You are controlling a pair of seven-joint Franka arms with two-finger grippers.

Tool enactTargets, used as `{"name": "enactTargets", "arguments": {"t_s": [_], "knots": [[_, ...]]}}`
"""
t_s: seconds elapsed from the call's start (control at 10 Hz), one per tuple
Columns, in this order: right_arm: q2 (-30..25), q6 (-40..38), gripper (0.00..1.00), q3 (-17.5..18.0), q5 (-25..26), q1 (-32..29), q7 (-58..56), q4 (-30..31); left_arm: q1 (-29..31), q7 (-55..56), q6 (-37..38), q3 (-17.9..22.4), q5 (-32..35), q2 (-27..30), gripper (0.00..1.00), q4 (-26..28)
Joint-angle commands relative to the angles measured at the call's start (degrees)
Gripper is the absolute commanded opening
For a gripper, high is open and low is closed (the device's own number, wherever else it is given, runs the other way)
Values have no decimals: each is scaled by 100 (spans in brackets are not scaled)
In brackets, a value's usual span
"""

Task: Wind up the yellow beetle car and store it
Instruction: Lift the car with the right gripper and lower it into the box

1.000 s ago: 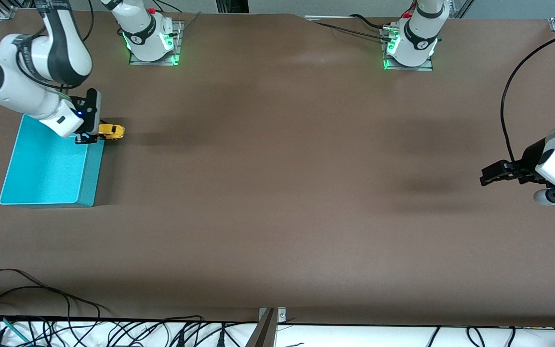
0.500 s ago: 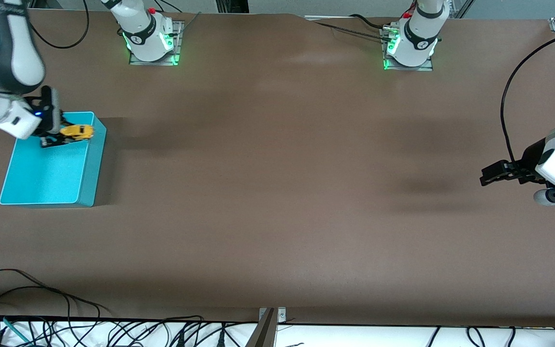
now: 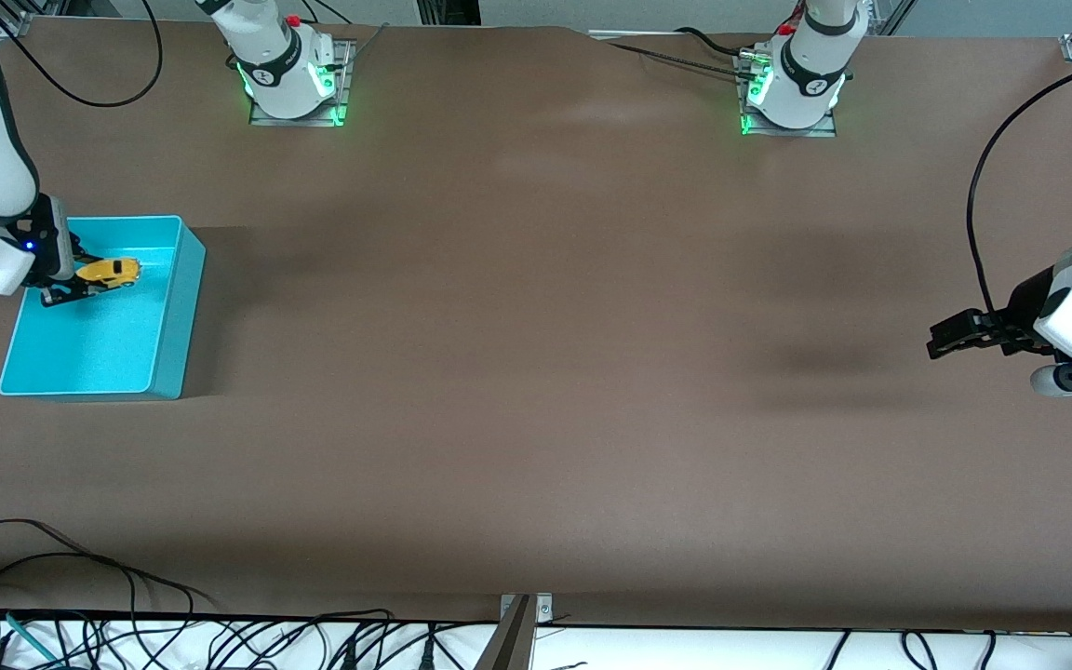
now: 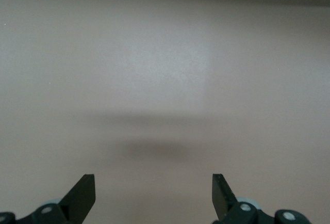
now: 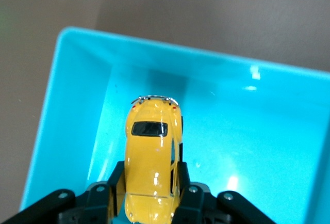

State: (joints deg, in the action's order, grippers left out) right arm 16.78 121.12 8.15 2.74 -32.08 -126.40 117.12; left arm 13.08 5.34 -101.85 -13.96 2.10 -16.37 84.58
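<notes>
Now, from my remote station: the right gripper (image 3: pixel 80 282) held the yellow beetle car (image 3: pixel 109 271) over the teal bin (image 3: pixel 175 316).

From the front view I saw the brown table (image 3: pixel 536 372) whole, with the bin at the right arm's end and the left arm waiting at its own end, its left gripper (image 3: pixel 941 337) hovering over bare table. That view could not show me the grip; the right wrist view did, with the fingers (image 5: pixel 181 182) pinching the sides of the car (image 5: pixel 153 152), its dark window up and its chrome bumper pointing into the bin (image 5: pixel 67 110). The left wrist view gave me only tabletop and the left gripper (image 4: pixel 153 190) with its jaws spread wide and nothing between them. The lettering on the right arm's link was too small for me to read.
</notes>
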Motion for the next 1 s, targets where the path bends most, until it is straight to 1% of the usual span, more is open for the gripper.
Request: {"name": "enactTargets", "arguments": {"t_s": [0.0,0.2,0.3,0.4,0.6,0.7,0.8,0.9], "knots": [[439,209,0,-111,77,-44,-227,-198,11,-147,104,-1,-87,-33,100,-91],[720,429,0,-147,68,-123,-288,-137,11,-147,104,-1,-87,-33,100,-91],[826,543,0,-199,16,-167,-428,-6,11,-147,104,-1,-87,-33,100,-82],[844,605,0,-304,7,-167,-447,134,11,-147,104,-1,-87,-33,100,-91],[862,553,0,-314,7,-220,-456,162,11,-147,104,-1,-87,-33,100,-91],[853,527,91,-314,-54,-220,-447,153,11,-147,104,-1,-87,-33,100,-91],[853,387,100,-323,-333,-229,-473,110,11,-147,104,-1,-87,-33,100,-91],[836,212,100,-323,-449,-229,-447,22,11,-147,104,-1,-87,-33,100,-91]]}}
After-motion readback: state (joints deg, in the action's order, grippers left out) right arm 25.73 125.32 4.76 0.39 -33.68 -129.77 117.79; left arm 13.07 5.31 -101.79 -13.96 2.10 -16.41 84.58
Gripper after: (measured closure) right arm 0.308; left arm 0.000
